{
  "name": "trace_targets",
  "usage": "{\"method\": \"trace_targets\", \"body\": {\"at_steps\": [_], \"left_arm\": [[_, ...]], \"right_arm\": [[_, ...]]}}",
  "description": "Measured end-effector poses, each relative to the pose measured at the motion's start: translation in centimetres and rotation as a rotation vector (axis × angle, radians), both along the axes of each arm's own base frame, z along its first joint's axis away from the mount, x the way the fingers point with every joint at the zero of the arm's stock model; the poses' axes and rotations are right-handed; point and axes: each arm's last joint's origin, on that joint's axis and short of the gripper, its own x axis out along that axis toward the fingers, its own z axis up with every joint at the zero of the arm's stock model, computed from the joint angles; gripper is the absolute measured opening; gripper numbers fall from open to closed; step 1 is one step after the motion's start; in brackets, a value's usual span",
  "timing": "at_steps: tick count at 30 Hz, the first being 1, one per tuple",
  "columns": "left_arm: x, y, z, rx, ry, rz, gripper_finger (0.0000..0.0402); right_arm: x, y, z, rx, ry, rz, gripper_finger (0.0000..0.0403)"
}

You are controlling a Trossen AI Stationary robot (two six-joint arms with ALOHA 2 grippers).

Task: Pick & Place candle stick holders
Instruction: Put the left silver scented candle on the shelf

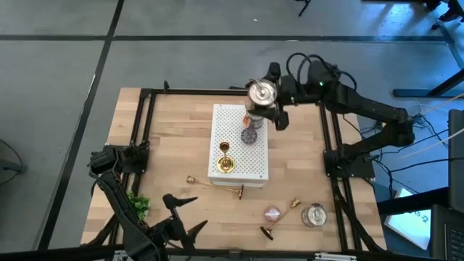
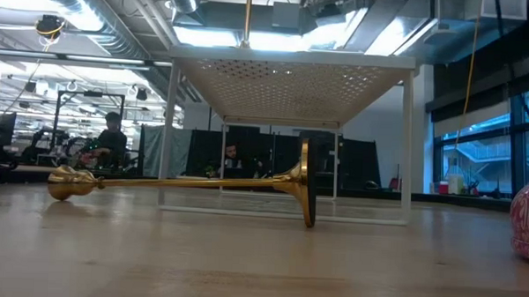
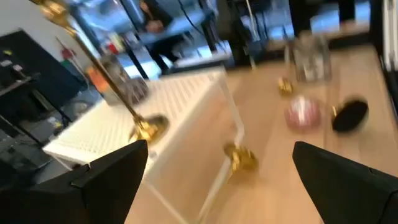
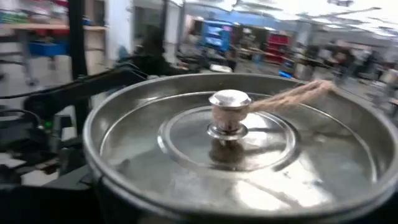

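while tin (image 1: 262,93) overhangs shelf edge (image 1: 239,107), left end effector (image 1: 183,216) clear

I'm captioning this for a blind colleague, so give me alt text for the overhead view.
A white perforated stand sits mid-table with one gold candle stick holder upright on it. The right gripper holds a round silver tin over the stand's far end. Two more holders lie on the wooden table; the left gripper waits open at the near edge.

high: overhead, far | low: tabletop-level, close | shared: white stand (image 1: 239,141)
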Motion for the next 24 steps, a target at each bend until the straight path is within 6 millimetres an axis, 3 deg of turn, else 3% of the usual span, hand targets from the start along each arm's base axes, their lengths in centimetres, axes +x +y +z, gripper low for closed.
{"method": "trace_targets", "body": {"at_steps": [3,11,24], "left_arm": [[0.0,-0.1,-0.3,-0.021,0.092,-0.007,0.0400],[-0.1,0.4,-0.4,0.012,0.146,0.001,0.0400],[-0.5,2.2,-0.1,-0.037,0.086,0.112,0.0400]], "right_arm": [[0.2,-2.1,-0.3,0.006,-0.009,0.056,0.0347],[1.4,-6.6,-1.8,0.002,-0.017,0.148,0.0347],[3.3,-14.4,-6.2,0.044,0.008,0.251,0.0347]]}}
